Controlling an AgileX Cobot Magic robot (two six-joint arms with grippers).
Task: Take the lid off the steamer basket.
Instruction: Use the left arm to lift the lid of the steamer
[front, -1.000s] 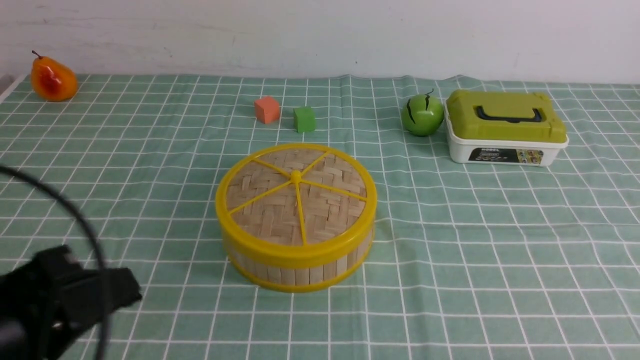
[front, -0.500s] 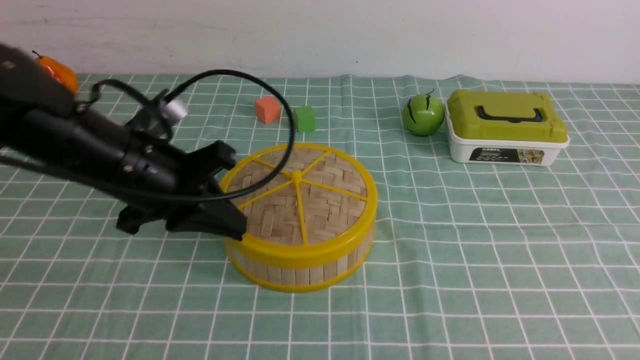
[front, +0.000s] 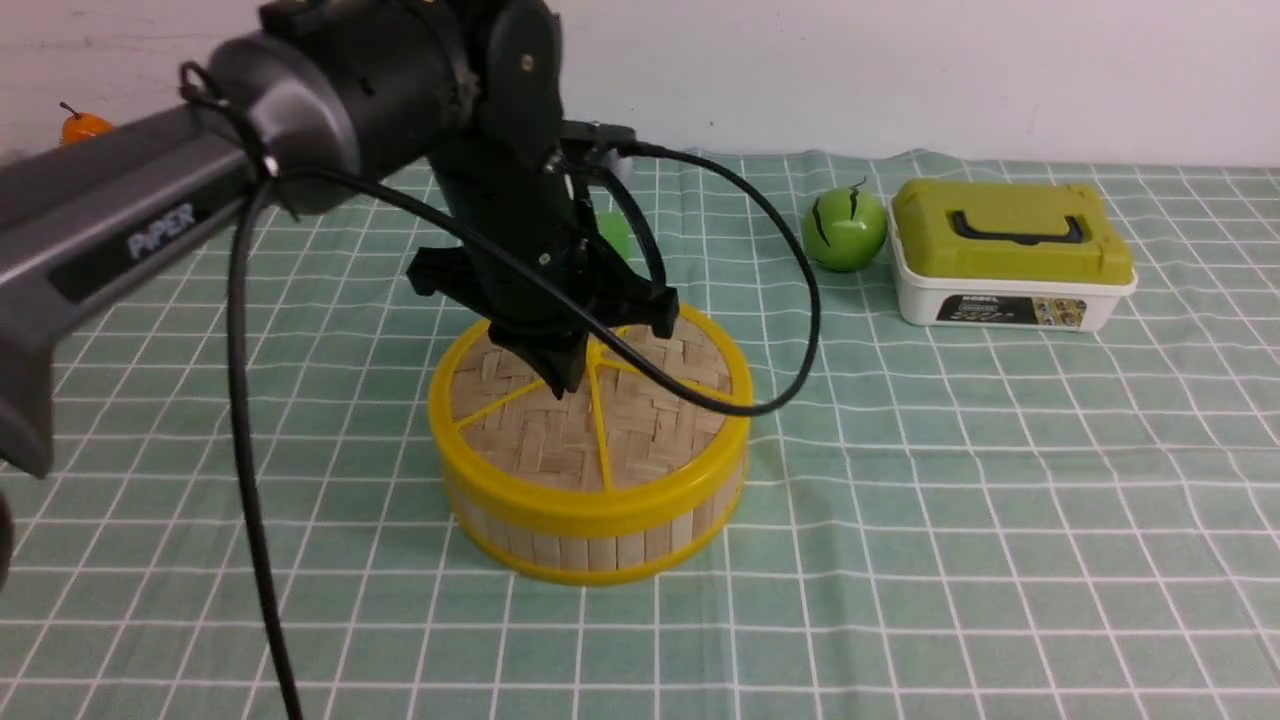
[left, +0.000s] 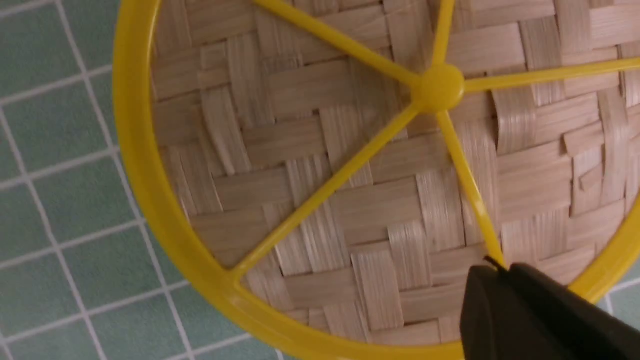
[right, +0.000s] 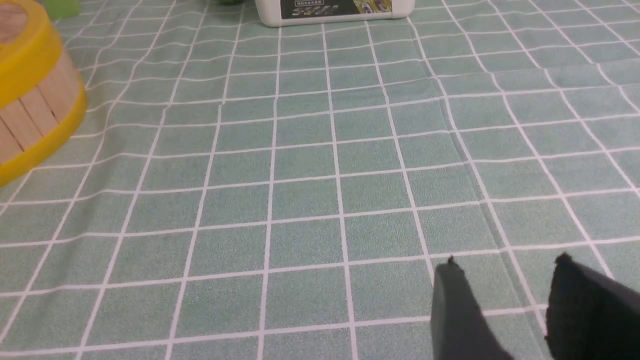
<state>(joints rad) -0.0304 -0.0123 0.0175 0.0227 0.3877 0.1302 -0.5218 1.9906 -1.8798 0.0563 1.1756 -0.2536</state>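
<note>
Lid (front: 640, 420): seated flush on the steamer basket (front: 600, 545), mid-desk (front: 1000, 500); not yet lifted.
Left end effector (front: 563, 380): pointed straight down over the woven top, just to the 7 o'clock side of where the spokes meet; fingers all but closed, nothing held.
Reason judged: the centre knob (left: 437, 89) is the only raised grip, so a vertical approach suits it; the fingers would have to be parted first.
Right end effector (right: 507, 265): parked low over bare cloth at the basket's 4 o'clock, fingers apart and empty; apparently kept clear.
Change: half a second earlier the left arm was lying low at the lid's 9 o'clock rim; now it is upright over the middle; lid and basket are unmoved.
</note>
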